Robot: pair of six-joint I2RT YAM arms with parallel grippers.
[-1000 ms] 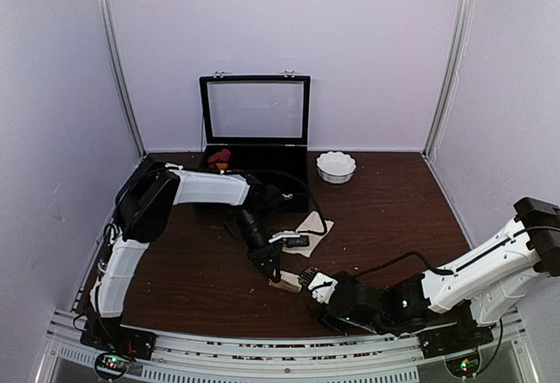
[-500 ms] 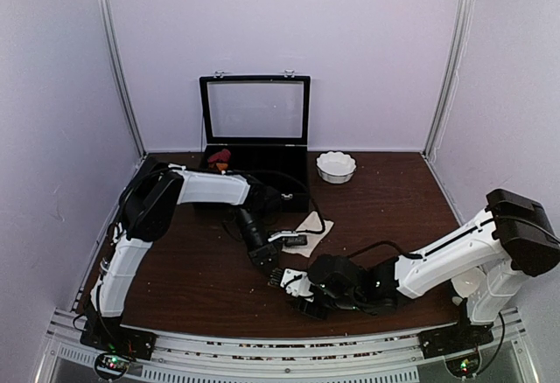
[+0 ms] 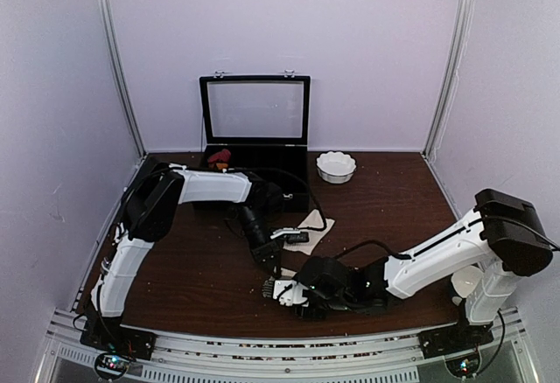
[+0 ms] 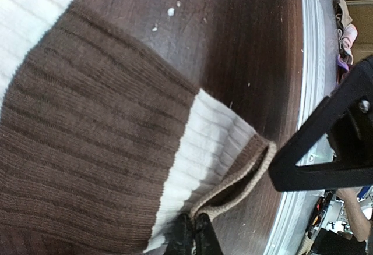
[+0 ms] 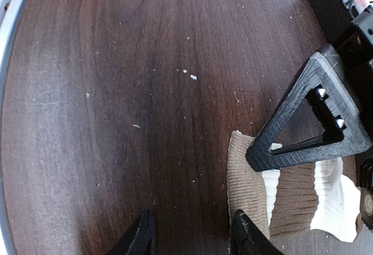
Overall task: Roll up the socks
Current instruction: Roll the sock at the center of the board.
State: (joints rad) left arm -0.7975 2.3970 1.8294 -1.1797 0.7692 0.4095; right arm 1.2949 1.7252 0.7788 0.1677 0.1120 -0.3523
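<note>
A ribbed sock point(image 4: 87, 121) with brown and white bands and a tan cuff point(image 4: 239, 188) lies flat on the dark table. My left gripper point(image 4: 193, 237) is shut on the cuff's edge, pinching it at the table's centre front point(image 3: 273, 269). My right gripper point(image 5: 192, 240) is low beside it point(image 3: 273, 290), open, with bare wood between its fingers. Its right finger point(image 5: 245, 237) touches the sock's tan end point(image 5: 245, 185). A cream part of the same sock point(image 3: 313, 223) lies just behind the left gripper.
A black case point(image 3: 254, 107) stands open at the back with a dark red bundle point(image 3: 219, 156) at its left corner. A white bowl point(image 3: 336, 166) sits to its right. The metal front rail point(image 3: 262, 348) runs close in front of the right gripper.
My right arm has swung left across the front of the table to the sock, and its jaws have narrowed. The left gripper has stayed shut on the cuff, barely moving.
</note>
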